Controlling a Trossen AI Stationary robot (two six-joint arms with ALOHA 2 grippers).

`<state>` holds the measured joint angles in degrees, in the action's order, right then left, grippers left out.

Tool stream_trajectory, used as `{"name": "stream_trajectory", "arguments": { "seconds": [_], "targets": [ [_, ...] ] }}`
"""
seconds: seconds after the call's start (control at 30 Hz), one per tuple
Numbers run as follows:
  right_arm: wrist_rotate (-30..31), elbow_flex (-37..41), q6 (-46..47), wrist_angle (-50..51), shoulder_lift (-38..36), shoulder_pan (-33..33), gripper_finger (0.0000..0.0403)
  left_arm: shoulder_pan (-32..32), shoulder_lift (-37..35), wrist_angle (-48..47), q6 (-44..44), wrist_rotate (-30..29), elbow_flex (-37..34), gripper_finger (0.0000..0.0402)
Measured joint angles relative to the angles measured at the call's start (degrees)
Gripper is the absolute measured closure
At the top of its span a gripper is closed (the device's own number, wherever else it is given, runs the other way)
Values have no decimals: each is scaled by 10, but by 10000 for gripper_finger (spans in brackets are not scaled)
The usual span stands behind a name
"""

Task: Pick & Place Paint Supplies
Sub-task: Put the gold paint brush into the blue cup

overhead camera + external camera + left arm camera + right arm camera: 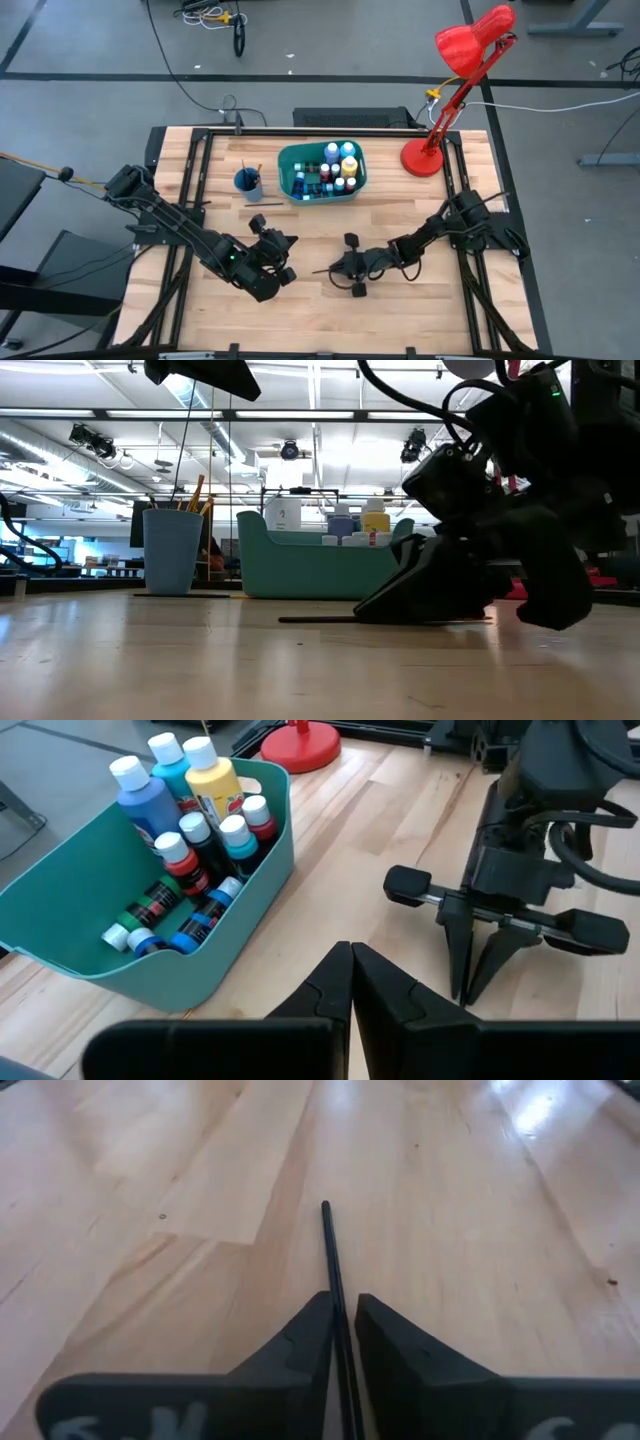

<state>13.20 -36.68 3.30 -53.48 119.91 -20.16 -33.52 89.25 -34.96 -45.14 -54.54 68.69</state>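
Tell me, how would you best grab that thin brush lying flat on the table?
From straight above, across its thin handle, fingers on either side. The brush lies flat on the wooden table, so only a pinch across its width works. The right gripper already straddles it that way.

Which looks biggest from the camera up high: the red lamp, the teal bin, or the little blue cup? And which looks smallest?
From largest to smallest as they look in the high view:
1. The red desk lamp, though its raised head sits nearer the camera, which may flatter it.
2. The teal plastic bin holding paint bottles.
3. The small blue cup.
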Motion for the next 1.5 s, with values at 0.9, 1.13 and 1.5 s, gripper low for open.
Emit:
{"name": "stream_trajectory", "arguments": {
  "seconds": [0.9, 1.13, 1.5],
  "targets": [
    [20, -112, -117, 210, -75, 39, 401, -25, -114, -263, 119, 43, 114, 390],
    [58, -319, -270, 552, -105, 57, 402, -26, -121, -458, -76, -16, 71, 391],
    [154, -524, -747, 585, -76, 112, 403, -28, -122, -551, -206, -13, 0, 390]
  ]
}}
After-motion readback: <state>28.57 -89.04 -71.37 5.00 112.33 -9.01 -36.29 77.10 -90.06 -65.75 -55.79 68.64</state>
